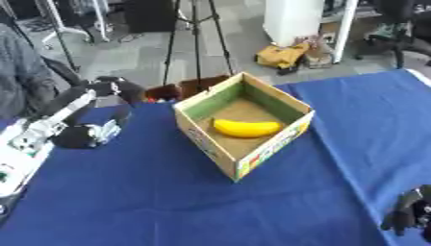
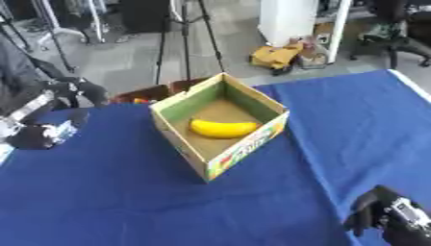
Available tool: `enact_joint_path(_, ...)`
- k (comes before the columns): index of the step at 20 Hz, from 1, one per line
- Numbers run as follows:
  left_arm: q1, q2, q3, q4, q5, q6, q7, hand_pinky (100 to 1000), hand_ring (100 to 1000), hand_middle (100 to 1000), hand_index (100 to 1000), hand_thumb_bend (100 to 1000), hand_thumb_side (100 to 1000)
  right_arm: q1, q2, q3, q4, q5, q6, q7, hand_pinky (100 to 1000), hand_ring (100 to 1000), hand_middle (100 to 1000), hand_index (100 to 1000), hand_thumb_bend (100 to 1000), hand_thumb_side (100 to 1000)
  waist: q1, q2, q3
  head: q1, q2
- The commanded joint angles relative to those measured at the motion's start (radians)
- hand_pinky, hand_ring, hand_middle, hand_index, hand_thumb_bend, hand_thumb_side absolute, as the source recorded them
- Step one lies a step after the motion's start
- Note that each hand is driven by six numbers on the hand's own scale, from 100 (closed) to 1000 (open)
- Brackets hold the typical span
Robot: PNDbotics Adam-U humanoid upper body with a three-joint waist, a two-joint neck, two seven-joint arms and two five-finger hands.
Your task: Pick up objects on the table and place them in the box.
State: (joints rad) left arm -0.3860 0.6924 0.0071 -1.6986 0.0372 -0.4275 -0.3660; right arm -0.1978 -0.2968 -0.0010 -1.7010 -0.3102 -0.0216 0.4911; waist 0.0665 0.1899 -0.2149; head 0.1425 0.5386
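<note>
Right robot hand (image 2: 389, 222) cut off at lower corner, fingers curled, holding nothing. Left robot hand (image 1: 88, 126) partly hidden, grip unclear. Yellow banana (image 1: 246, 128) lies in the box (image 1: 268, 144), between both.

Black left robot hand (image 1: 114, 89) on a white-and-black forearm; right robot hand (image 2: 389, 218) black with silver.

Both eye views look down from the head at the blue table (image 1: 126, 192). They share the box (image 2: 221, 126). The right view sits slightly rightward.
</note>
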Motion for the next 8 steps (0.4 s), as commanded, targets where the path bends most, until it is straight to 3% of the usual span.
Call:
enact_joint_path(1,0.051,-0.016,0.046,-0.103,0.052,0.07,-0.005,675,601,632,837,100,667,0.004,-0.027,-0.013,-0.009,-0.014,-0.005,-0.007,510,380,327,565,100,797,-0.009,-0.024,0.017,-0.022,0.023)
enact_joint_path(8,0.166,-0.127,0.042,-0.152,0.068,0.173,-0.062,665,573,603,820,100,739,0.029,-0.028,-0.01,-0.004,-0.02,-0.013,-0.005,512,381,329,566,100,791,-0.036,-0.05,0.07,-0.042,0.07)
